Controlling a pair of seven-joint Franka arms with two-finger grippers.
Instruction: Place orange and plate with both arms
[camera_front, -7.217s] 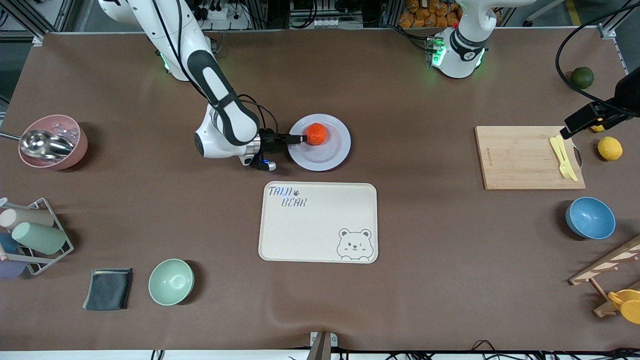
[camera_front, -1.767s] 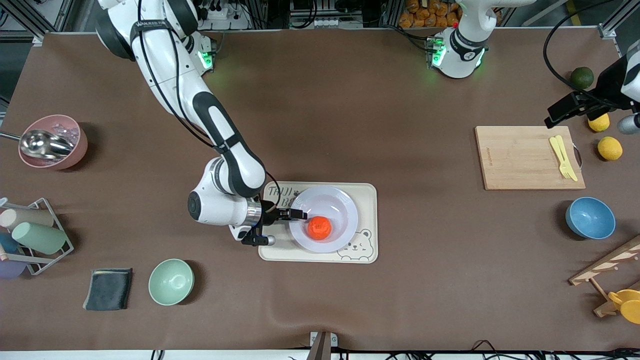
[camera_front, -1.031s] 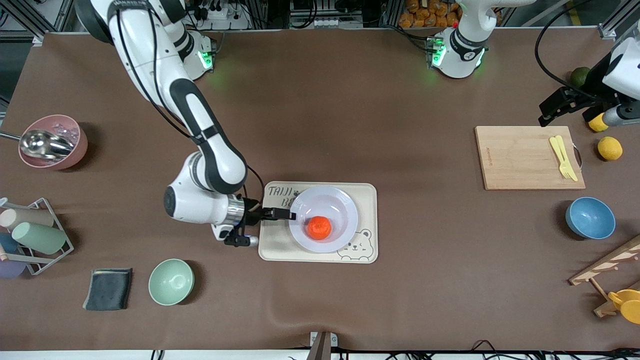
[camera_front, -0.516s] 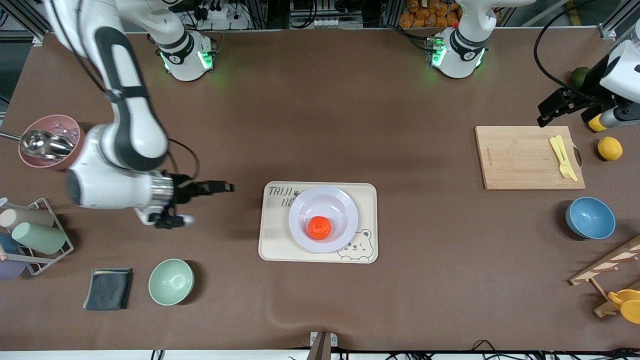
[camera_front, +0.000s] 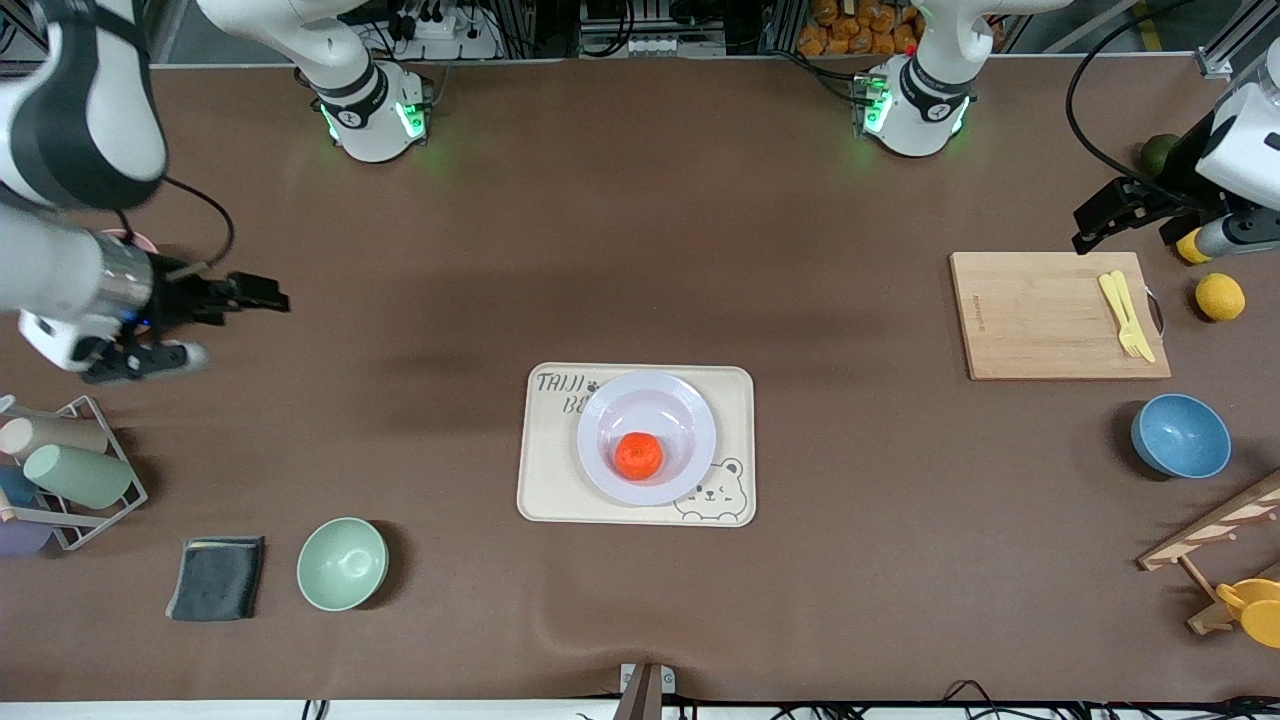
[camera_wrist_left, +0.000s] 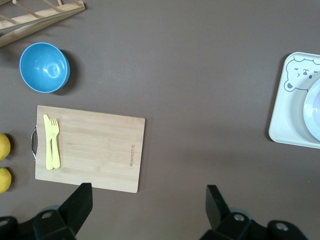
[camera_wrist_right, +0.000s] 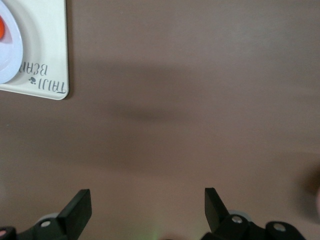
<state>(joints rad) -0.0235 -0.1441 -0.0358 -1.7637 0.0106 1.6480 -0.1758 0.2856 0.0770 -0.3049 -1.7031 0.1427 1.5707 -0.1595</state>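
Sitting in the plate (camera_front: 647, 437) on the tray (camera_front: 552, 480) is the orange (camera_front: 638, 455). Both the right gripper (camera_wrist_right: 145, 207) and left gripper (camera_wrist_left: 147, 205) hang wide, holding nothing.

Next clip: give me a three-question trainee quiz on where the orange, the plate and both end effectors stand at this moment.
1. True or false: the orange lies in the well of the plate.
2. What does the plate rest on?
A. the wooden cutting board
B. the beige bear tray
C. the bare table cover
3. Fill in: the right end effector hangs over the table cover toward the right arm's end, its fingers ____, holding nothing.

Key
1. True.
2. B: the bear tray.
3. Open. The left end effector is open too, above the cutting board's edge toward the bases.
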